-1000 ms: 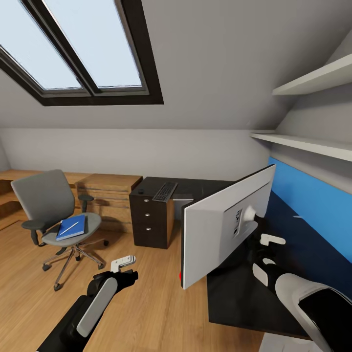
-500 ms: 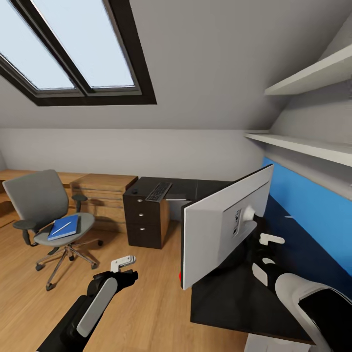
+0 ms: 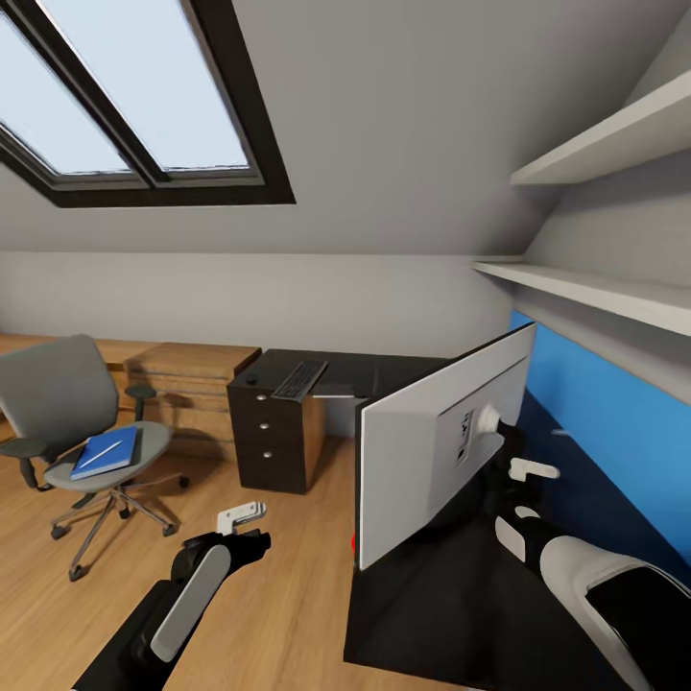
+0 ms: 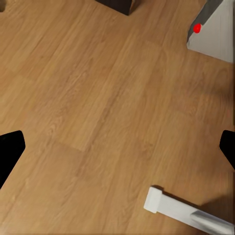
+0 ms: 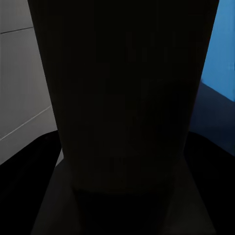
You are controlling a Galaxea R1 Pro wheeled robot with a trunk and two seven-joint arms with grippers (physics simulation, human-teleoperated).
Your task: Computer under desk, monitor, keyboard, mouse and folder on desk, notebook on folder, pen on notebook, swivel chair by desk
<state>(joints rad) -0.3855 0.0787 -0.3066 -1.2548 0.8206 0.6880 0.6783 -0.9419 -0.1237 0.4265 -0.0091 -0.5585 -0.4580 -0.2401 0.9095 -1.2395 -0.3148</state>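
Note:
The monitor (image 3: pixel 437 446) hangs tilted in front of me, its white-grey back toward the head camera and a red light at its lower corner (image 4: pixel 197 28). My right gripper (image 3: pixel 507 472) is behind it, shut on its dark stand (image 5: pixel 127 98), over the black desk (image 3: pixel 432 595). My left gripper (image 3: pixel 240 519) is open over the wood floor. The keyboard (image 3: pixel 298 379) lies on the desk's far end, with a small dark object (image 3: pixel 251 378) beside it. The blue folder (image 3: pixel 104 451) rests on the swivel chair (image 3: pixel 67 422), the white pen (image 3: pixel 96 455) on top. Notebook and computer are out of view.
A dark drawer unit (image 3: pixel 278 437) stands under the desk's far end, with a low wood shelf unit (image 3: pixel 187 384) beside it. The blue back panel (image 3: pixel 595 422) and two wall shelves (image 3: pixel 595 288) run along the right. A white bar (image 4: pixel 181 210) lies on the floor near my left gripper.
The whole view has shifted: chair, drawers and desk edge slide left in the picture, so the camera moved. The monitor and both arms keep their places in the picture.

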